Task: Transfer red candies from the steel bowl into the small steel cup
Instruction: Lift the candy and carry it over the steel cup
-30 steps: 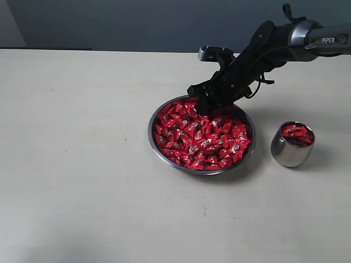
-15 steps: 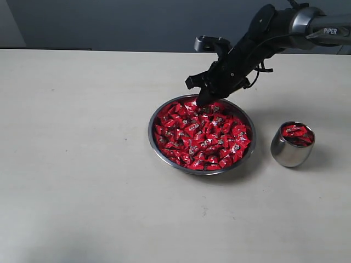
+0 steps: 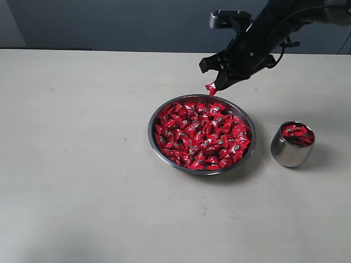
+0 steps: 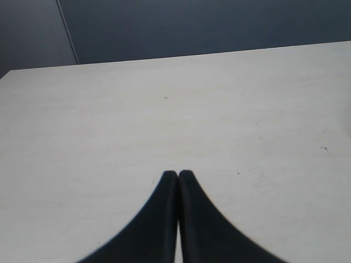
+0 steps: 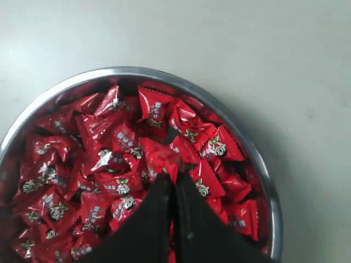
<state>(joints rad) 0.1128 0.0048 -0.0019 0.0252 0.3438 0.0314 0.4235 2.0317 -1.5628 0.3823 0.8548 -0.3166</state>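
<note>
The steel bowl (image 3: 154,143) in the middle of the table is heaped with red candies (image 3: 200,134). My right gripper (image 3: 215,87) hangs in the air just above the bowl's far rim, shut on one red candy (image 3: 210,88) that dangles from its tips. From the right wrist, that candy (image 5: 160,155) sticks out past the closed tips (image 5: 173,178), with the bowl (image 5: 258,164) and its candies (image 5: 104,164) below. The small steel cup (image 3: 289,151) stands right of the bowl and holds a few red candies (image 3: 296,133). My left gripper (image 4: 177,174) is shut, empty, over bare table.
The pale table (image 3: 82,164) stretches wide to the left and front of the bowl. A dark wall runs behind the table's far edge (image 3: 109,50). My right arm (image 3: 274,22) reaches in from the upper right.
My right gripper closed among the candies at the bowl's far side, then rose up and to the right with one red candy pinched in its tips.
</note>
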